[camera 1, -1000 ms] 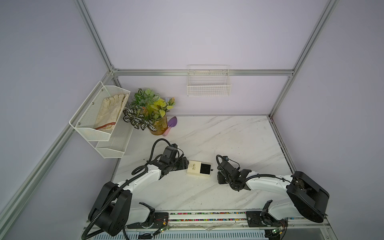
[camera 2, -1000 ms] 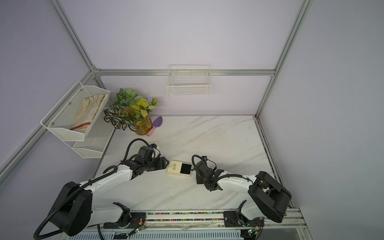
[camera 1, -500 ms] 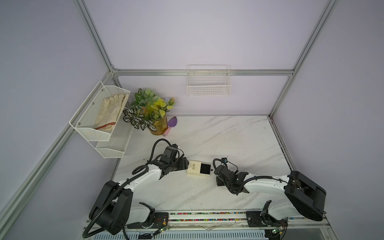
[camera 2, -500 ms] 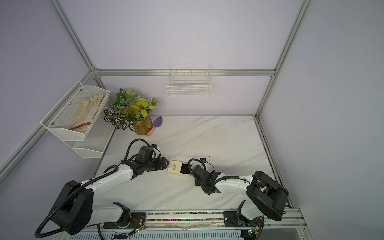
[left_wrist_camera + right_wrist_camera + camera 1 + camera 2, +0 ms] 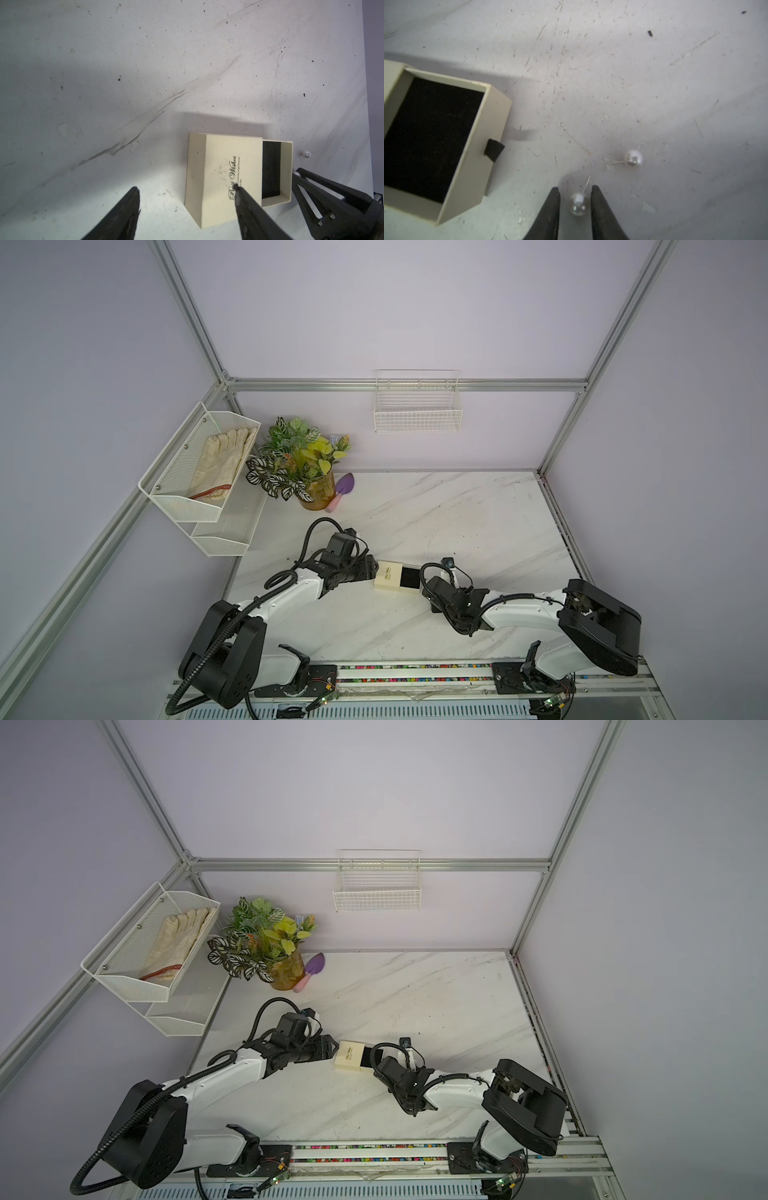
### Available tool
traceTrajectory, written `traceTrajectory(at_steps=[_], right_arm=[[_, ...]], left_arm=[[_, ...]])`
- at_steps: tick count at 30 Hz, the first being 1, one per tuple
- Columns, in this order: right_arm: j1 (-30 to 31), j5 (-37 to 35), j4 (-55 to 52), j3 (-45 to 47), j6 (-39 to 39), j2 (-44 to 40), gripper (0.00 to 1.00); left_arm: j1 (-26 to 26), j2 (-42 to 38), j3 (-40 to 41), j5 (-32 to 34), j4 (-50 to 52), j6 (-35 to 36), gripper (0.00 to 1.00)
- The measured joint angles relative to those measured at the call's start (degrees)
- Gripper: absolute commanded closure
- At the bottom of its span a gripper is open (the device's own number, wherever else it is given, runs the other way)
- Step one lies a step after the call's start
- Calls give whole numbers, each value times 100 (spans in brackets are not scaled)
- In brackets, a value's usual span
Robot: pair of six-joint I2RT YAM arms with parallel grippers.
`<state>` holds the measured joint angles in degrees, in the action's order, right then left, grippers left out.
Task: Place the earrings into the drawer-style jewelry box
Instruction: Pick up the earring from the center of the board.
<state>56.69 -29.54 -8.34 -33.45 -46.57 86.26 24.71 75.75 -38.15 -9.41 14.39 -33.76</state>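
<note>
The jewelry box (image 5: pixel 386 578) lies at the lower centre of the frame in both top views, between the two arms. Its black-lined tray (image 5: pixel 433 133) is slid out toward the right arm. Both earrings lie on the worktop (image 5: pixel 654 83), outside the tray.

The right end effector (image 5: pixel 575 187) straddles the near earring (image 5: pixel 578 204). Its fingers stand a little apart, with a thin gap on each side of the bead, so nothing is clamped yet. The left end effector (image 5: pixel 185 187) has its fingers wide apart. One fingertip (image 5: pixel 236 188) lies over the lid; contact cannot be confirmed.

Hazards:
- The bead is round and smooth. An off-centre squeeze is likely to shoot it out along the worktop.
- The thin post projects forward past the fingertips and may bend or snag.
- The second earring (image 5: pixel 633 158) lies near. A sideways sweep could knock it away.
- The pull tab (image 5: pixel 494 150) and the tray wall stand between the earrings and the lining. A low carry could strike them and shift the box.

The plant pot (image 5: pixel 316 489), trowel (image 5: pixel 343 487) and wall baskets (image 5: pixel 417 410) sit in the upper half of the frame, well apart.
</note>
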Motion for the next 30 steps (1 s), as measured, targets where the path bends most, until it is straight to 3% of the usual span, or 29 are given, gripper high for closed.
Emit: traceTrajectory(at_steps=[30], right_arm=[[516,-970,153,2,-752,378,81]], left_arm=[[0,7,0,-35,-4,15,28]])
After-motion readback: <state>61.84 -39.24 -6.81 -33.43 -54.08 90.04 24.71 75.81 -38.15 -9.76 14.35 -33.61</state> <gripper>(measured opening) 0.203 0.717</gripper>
